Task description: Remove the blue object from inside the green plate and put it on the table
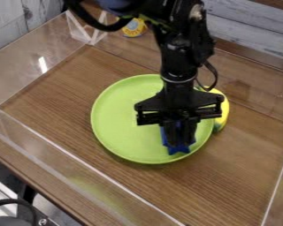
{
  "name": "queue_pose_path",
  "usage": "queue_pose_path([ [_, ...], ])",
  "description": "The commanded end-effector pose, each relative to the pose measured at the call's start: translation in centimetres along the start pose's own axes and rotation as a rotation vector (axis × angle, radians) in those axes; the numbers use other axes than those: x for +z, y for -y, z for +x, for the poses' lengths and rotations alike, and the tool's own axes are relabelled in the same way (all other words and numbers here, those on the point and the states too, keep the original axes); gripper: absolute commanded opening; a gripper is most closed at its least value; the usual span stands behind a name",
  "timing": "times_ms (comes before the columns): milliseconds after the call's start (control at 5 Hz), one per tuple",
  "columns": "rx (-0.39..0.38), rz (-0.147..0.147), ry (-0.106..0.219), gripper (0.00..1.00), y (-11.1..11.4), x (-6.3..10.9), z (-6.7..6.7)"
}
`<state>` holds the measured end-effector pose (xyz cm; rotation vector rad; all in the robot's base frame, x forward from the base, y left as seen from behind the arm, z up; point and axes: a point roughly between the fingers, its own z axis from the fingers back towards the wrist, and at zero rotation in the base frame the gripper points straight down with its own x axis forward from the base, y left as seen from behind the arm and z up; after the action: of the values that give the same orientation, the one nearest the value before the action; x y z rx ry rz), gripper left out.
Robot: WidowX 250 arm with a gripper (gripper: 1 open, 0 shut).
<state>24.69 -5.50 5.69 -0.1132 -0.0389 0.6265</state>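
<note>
Two black fingers (179,139) point straight down and pinch the blue object (179,143), a royal-blue block, nearly together on its sides. It hangs over the green plate (123,113) at about five o'clock, by the near rim; whether it touches the plate I cannot tell. Smooth lime-green and round, the plate lies on the brown wood-grain surface (73,177). A yellow oval object (223,110) peeks out at the plate's three o'clock edge. Clear acrylic walls (38,53) border everything.
</note>
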Motion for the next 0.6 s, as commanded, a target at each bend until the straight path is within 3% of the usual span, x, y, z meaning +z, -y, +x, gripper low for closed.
queue_pose_path([
  [0,-0.018,-0.052,0.051,0.00,0.91,2.09,0.96],
  [400,-0.037,-0.054,0.043,0.00,0.83,2.83,1.19],
])
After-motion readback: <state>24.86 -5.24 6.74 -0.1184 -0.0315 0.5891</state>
